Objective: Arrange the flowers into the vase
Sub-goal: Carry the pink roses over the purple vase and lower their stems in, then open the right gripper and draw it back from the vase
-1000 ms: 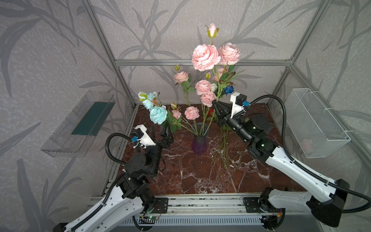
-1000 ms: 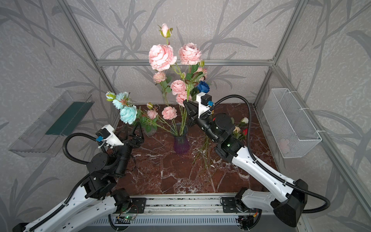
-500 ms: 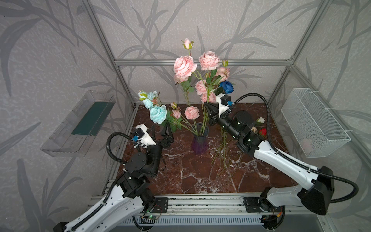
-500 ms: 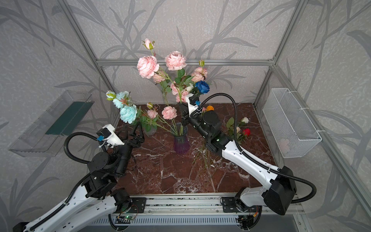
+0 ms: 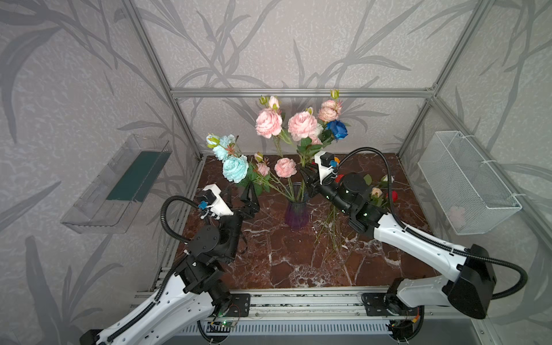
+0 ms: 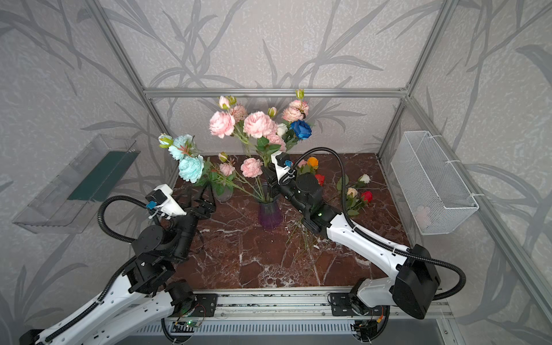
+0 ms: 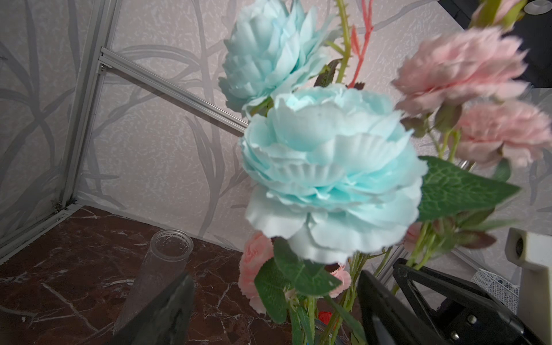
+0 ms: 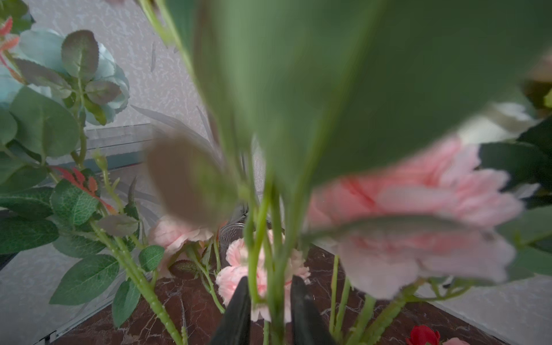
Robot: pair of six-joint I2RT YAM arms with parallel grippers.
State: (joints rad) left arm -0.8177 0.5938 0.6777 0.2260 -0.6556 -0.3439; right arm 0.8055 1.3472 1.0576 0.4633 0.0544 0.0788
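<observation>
A purple glass vase (image 5: 295, 213) (image 6: 269, 213) stands mid-table holding leafy flowers: turquoise blooms (image 5: 235, 168) (image 7: 328, 179) lean left, small pink ones sit lower. A tall pink spray (image 5: 302, 125) (image 6: 258, 124) beside a blue rose (image 5: 337, 130) rises above it, its stems leading down to the vase's mouth. My right gripper (image 5: 307, 176) (image 8: 270, 298) sits just above the vase, jaws slightly apart around those stems. My left gripper (image 5: 240, 194) (image 7: 274, 280) is wide open under the turquoise blooms. Red (image 5: 393, 195), cream and orange (image 6: 312, 162) roses lie on the table at right.
A clear glass tube (image 7: 167, 260) stands behind my left gripper. Loose stems (image 5: 331, 230) lie under my right arm. A wire basket (image 5: 466, 182) hangs on the right wall and a clear tray (image 5: 119, 185) on the left wall.
My right gripper has carried the pink spray left and down to the vase, and its jaws have parted from shut. The left arm has not moved.
</observation>
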